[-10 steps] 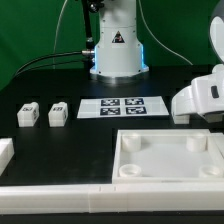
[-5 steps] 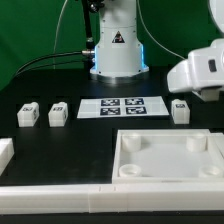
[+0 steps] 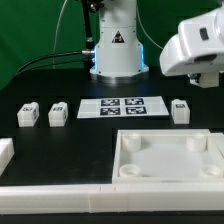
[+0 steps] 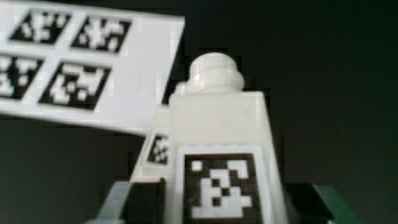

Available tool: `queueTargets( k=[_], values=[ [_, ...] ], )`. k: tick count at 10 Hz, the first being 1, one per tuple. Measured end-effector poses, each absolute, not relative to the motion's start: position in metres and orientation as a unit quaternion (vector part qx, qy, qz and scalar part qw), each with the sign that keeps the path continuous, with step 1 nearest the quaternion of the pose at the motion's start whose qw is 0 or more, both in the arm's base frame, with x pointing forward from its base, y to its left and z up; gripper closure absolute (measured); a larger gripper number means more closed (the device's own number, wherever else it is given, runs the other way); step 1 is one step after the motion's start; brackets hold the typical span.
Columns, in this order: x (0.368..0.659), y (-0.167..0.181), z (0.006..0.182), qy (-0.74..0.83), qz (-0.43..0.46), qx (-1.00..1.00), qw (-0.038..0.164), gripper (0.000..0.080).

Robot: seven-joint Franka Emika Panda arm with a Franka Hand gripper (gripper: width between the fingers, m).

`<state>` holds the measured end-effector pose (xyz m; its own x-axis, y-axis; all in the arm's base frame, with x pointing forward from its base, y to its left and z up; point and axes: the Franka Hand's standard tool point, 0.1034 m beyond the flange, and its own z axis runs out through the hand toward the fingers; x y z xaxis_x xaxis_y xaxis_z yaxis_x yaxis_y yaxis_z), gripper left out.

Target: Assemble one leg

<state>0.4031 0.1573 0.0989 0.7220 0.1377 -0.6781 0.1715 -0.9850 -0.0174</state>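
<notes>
In the wrist view my gripper (image 4: 219, 205) is shut on a leg (image 4: 221, 130), a white block with a black-and-white tag on its face and a round peg at its far end. The jaws stand on either side of it. Part of another leg (image 4: 159, 150) shows just behind it. In the exterior view the gripper's white hand (image 3: 196, 48) is raised at the upper right. It partly hides the held leg and its fingers. One leg (image 3: 180, 110) lies on the table below it. Two more legs (image 3: 28, 115) (image 3: 58, 114) lie at the exterior view's left.
The marker board (image 3: 122, 105) lies in the middle and also shows in the wrist view (image 4: 80, 60). The large white square panel (image 3: 205, 140) with corner sockets sits at the front right. A white rail (image 3: 60, 190) runs along the front edge. The robot base (image 3: 117, 50) stands behind.
The hand has risen from table height at the exterior view's right to the upper right, uncovering the leg that lies beside the marker board. The other parts have not moved.
</notes>
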Motion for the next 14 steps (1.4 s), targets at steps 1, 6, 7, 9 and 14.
queueTargets(
  k=[1, 6, 7, 9, 14],
  values=[
    [0.406, 0.159, 0.096, 0.084, -0.322, 0.943, 0.018, 0.0508],
    [0.423, 0.149, 0.103, 0.084, -0.074, 0.994, -0.012, 0.0508],
    [0.436, 0.140, 0.108, 0.074, -0.029, 0.997, -0.019, 0.0508],
    [0.447, 0.120, 0.119, 0.045, -0.018, 0.999, -0.016, 0.0508],
    [0.496, 0.082, 0.128, 0.087, 0.022, 0.996, -0.021, 0.0508]
  ],
)
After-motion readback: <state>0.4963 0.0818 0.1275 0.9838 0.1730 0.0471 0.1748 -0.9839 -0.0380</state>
